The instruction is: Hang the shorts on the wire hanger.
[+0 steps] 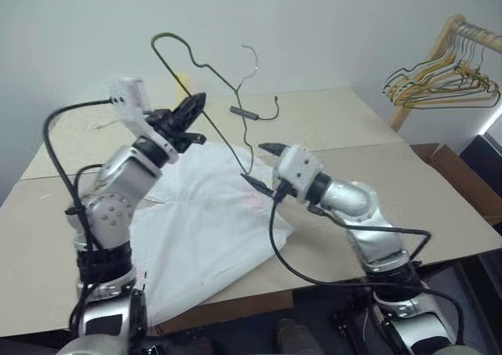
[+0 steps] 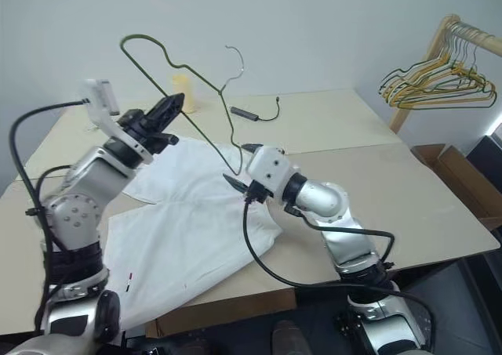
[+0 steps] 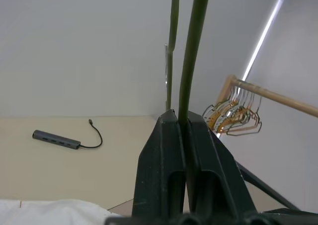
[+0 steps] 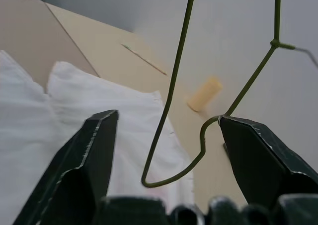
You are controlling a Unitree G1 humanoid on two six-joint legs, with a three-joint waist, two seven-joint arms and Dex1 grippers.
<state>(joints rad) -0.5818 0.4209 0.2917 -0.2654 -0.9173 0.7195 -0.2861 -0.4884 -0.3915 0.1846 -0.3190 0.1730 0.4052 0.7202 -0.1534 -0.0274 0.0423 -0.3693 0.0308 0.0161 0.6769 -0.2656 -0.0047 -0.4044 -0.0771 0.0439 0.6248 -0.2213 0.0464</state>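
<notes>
The wire hanger (image 1: pixel 227 145) is held up in the air above the table, hook uppermost, with my left gripper (image 1: pixel 192 108) shut on its long side; in the left wrist view the wire (image 3: pixel 194 46) rises from between the closed fingers (image 3: pixel 164 150). My right gripper (image 1: pixel 252 163) is open, and the hanger's lower corner (image 4: pixel 174 81) hangs loose between its spread fingers (image 4: pixel 94 150), touching neither. The white shorts (image 1: pixel 204 230) lie spread flat on the table under and in front of both grippers.
The table (image 1: pixel 439 206) is covered in tan cardboard. A grey USB hub (image 1: pixel 245 113) with its cable lies at the back. A pale yellow cylinder (image 2: pixel 183 88) stands by the wall. A wooden rack with several coloured hangers (image 1: pixel 443 77) stands at the right, above an open cardboard box (image 1: pixel 463 179).
</notes>
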